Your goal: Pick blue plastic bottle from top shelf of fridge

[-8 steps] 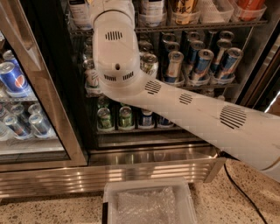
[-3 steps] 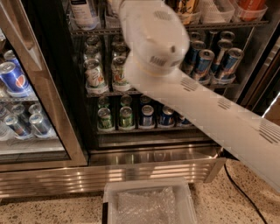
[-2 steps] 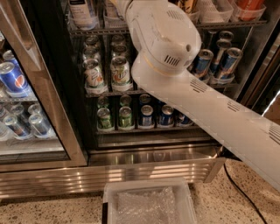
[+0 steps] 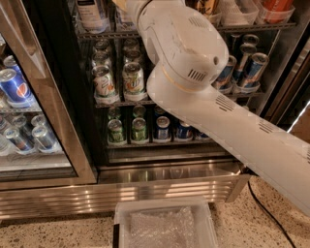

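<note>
The fridge [image 4: 169,181] stands open, with black inner walls and a ribbed steel base. Its top shelf [image 4: 252,26] is a dark wire rack along the upper edge of the camera view, with clear plastic trays on it. At its left end stands the lower part of a wide bottle with a white label and dark print, which looks like the blue plastic bottle [image 4: 90,10]; its top is cut off. My white arm [image 4: 193,82] reaches up across the shelves and leaves the view just right of that bottle. My gripper is out of view above the top edge.
Rows of soda cans [image 4: 133,80] fill the two lower wire racks. A steel-framed glass case with Pepsi cans [image 4: 13,87] stands at the left. A white bin [image 4: 164,225] sits on the floor in front, and a black cable [image 4: 269,213] lies at the right.
My arm has swung to the right and upward across the fridge. Its wrist end has shifted right near the top of the view, uncovering the cans on the left.
</note>
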Action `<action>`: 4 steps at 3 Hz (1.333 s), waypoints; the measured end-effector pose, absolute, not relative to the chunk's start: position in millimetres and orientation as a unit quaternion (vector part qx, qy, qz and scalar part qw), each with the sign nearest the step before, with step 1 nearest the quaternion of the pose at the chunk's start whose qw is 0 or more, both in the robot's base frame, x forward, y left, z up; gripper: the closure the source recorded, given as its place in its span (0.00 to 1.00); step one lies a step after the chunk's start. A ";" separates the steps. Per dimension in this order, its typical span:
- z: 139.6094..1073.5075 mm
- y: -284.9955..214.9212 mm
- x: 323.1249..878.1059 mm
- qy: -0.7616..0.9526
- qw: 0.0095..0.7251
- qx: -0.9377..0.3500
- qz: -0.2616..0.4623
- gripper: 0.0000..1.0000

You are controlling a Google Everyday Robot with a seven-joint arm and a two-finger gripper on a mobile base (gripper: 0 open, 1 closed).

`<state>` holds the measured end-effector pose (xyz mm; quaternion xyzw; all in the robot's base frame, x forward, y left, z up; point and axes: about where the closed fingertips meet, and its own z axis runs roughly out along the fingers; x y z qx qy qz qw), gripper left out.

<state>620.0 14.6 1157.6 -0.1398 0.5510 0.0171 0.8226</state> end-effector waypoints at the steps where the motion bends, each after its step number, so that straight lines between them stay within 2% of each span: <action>1: 1155.2 16.1 582.4 0.556 0.820 -0.115 0.074 1.00; 2: 1151.2 25.7 546.4 0.564 0.810 -0.106 0.123 1.00; 4: 1141.3 32.0 538.7 0.563 0.809 -0.112 0.128 1.00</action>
